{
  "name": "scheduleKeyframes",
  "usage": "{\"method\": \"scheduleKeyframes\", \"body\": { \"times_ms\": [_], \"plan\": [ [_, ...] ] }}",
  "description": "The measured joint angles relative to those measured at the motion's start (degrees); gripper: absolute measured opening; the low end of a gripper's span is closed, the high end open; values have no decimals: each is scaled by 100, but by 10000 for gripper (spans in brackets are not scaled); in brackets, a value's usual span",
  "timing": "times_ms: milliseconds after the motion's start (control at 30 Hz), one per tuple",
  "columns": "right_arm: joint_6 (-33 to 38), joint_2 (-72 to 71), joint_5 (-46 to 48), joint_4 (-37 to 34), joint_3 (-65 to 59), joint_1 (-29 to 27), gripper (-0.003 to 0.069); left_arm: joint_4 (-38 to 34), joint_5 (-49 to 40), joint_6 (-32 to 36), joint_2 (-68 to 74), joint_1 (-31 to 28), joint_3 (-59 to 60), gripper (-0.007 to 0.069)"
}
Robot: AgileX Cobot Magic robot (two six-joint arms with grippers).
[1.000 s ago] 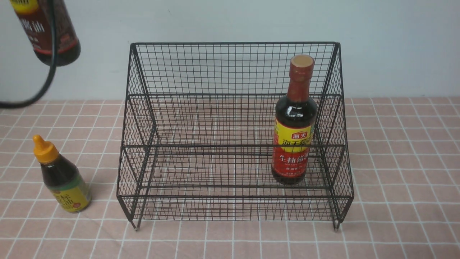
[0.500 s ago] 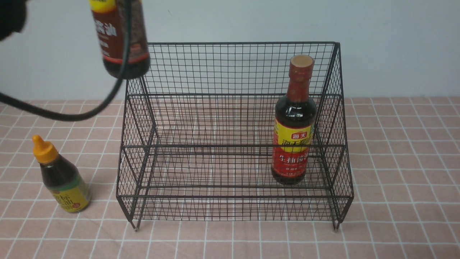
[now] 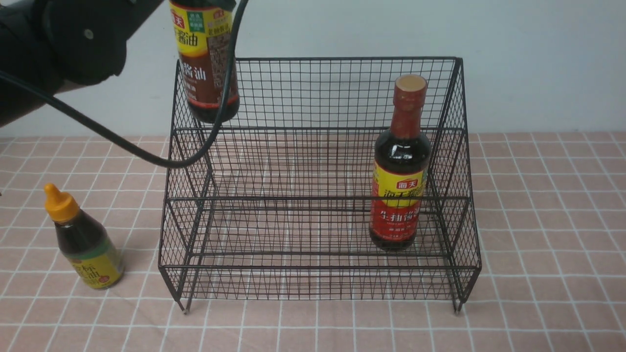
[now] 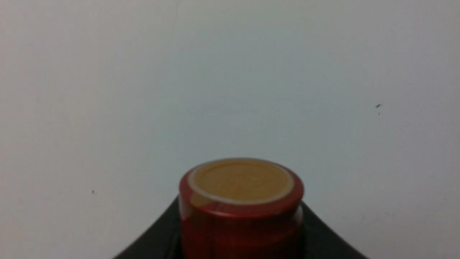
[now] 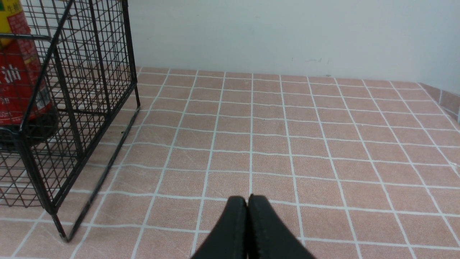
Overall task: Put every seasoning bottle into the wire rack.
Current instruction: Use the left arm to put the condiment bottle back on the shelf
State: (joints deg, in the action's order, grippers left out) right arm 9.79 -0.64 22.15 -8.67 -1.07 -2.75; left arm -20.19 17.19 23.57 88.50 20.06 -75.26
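We hold the brown-label bottle (image 3: 208,63) upright by its neck in our left gripper (image 4: 240,246), above the wire rack (image 3: 318,128) for lowering; our right gripper (image 5: 247,216) is clenched, empty.

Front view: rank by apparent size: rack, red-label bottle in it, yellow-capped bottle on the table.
1. wire rack
2. red-label bottle
3. yellow-capped bottle, smallest even though nearer the camera

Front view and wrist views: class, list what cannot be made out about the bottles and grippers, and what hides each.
- Brown-yellow label bottle: neck cut off by the front view's top edge.
- Left gripper: jaws mostly hidden behind the bottle's cap, left wrist view.
- Red-yellow label bottle: cropped, behind wire rack mesh, in the right wrist view.
- Right gripper: outside front view.
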Motion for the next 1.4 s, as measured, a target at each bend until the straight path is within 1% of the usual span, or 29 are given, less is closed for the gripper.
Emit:
{"method": "scheduleKeyframes", "body": {
  "times_ms": [233, 333, 400, 433, 600, 700, 933, 1267, 1400],
  "plan": [
    [0, 0, 0, 0, 0, 0, -14, 15, -979, 0, 3, 0, 0, 260],
    [0, 0, 0, 0, 0, 0, -14, 25, -1267, -4, 10, 0, 0, 260],
    [0, 0, 0, 0, 0, 0, -14, 71, -1647, -4, 13, 0, 0, 260],
    [0, 0, 0, 0, 0, 0, -14, 71, -1647, -4, 13, 0, 0, 260],
    [31, 0, 0, 0, 0, 0, -14, 112, -2335, -4, 129, 0, 0, 260],
    [96, 0, 0, 0, 0, 0, -14, 117, -2548, -4, 276, 0, 0, 260],
    [118, 0, 0, 0, 0, 0, -14, 136, -2716, -4, 611, 0, 0, 260],
    [125, 0, 0, 0, 0, 0, -14, 152, -2666, -11, 725, 0, -30, 260],
    [130, 0, 0, 0, 0, 0, -14, 154, -2580, -172, 746, 0, -30, 267]
  ]
}}
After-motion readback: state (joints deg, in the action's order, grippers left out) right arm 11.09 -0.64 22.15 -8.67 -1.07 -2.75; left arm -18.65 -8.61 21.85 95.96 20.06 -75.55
